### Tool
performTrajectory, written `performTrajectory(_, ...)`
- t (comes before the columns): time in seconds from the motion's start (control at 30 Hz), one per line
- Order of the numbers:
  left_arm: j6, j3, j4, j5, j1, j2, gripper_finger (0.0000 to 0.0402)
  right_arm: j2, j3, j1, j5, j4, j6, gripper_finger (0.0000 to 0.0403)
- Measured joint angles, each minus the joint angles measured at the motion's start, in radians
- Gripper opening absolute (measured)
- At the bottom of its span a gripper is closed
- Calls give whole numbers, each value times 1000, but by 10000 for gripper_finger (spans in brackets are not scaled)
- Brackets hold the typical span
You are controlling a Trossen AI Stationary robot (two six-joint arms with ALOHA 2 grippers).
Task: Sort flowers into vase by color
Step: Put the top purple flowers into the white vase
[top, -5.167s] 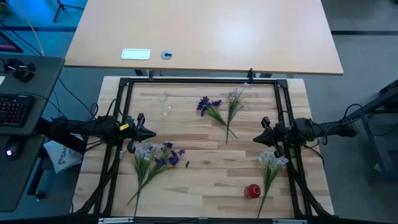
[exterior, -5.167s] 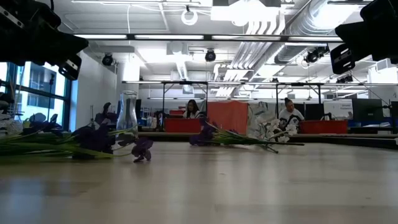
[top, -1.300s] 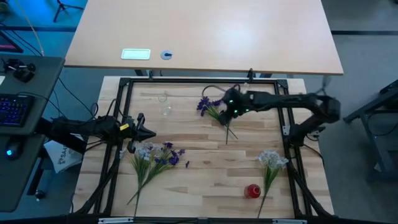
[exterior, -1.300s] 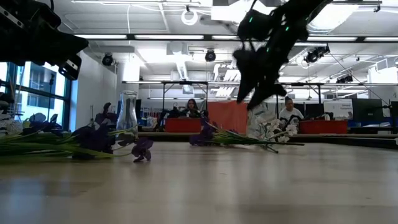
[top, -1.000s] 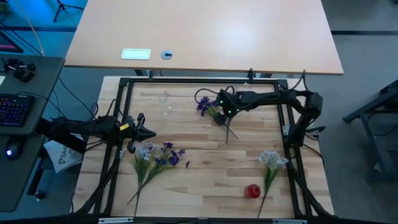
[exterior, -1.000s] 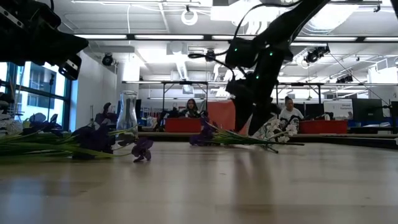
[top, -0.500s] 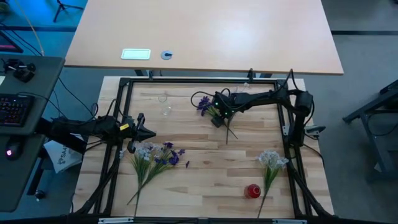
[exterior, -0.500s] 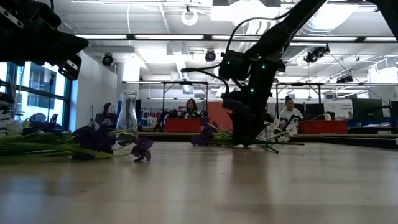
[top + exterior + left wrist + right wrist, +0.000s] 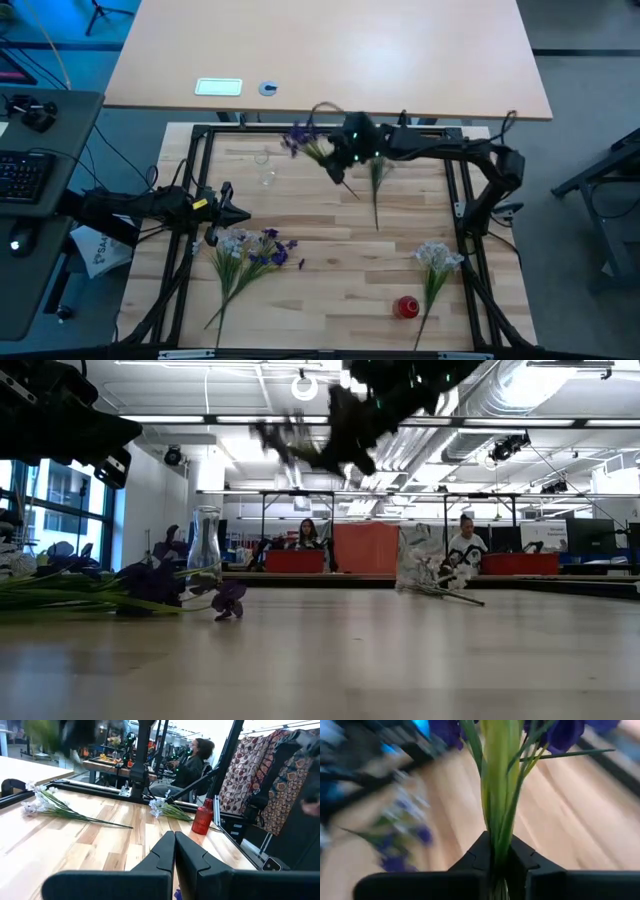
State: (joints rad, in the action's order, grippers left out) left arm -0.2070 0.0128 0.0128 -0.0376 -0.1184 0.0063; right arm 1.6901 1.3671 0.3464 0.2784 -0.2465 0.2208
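Table (image 9: 330,260) of pale wood planks fills the lower middle of the high view, ringed by a black frame (image 9: 190,180). Reaching across its upper edge, the right gripper (image 9: 343,163) is clamped on a purple flower (image 9: 300,142), held off the wood at upper centre; in the right wrist view the fingers (image 9: 475,857) pinch its green stems (image 9: 497,805) with dark purple blooms at the top edge, cut off. In the low view this flower (image 9: 290,440) is a blurred dark shape high in the frame. The left gripper (image 9: 232,214) sits at the left edge of the table, fingers pressed together. Just below it lies a mixed bunch (image 9: 250,250) of purple and pale blooms. A white flower (image 9: 378,175) lies just right of the held one, another white flower (image 9: 436,262) at lower right. A clear glass vase (image 9: 265,167) stands upper left, its contents hard to make out from above. A red vase (image 9: 405,306) stands lower right.
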Motion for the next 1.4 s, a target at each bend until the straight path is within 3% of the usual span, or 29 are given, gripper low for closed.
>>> performTrajectory(0.17,0,0,0,0,0,0,0,14,65,-20,153,280,14,8)
performTrajectory(0.3,0,0,-1,0,0,0,0,135,56,-58,177,649,92,5)
performTrajectory(0.43,0,0,-1,0,0,0,0,295,105,-76,144,1079,94,5)
performTrajectory(0.53,0,0,0,0,0,0,0,422,205,-64,43,1208,92,4)
performTrajectory(0.7,0,0,0,0,0,0,0,574,450,-39,-21,1138,96,3)
performTrajectory(0.93,0,0,0,0,0,0,0,713,705,-37,-44,854,-32,3)
performTrajectory(1.17,0,0,0,0,0,0,0,721,741,-32,-69,755,-194,3)
performTrajectory(1.4,0,0,0,0,0,0,0,720,728,-22,-66,701,-161,3)
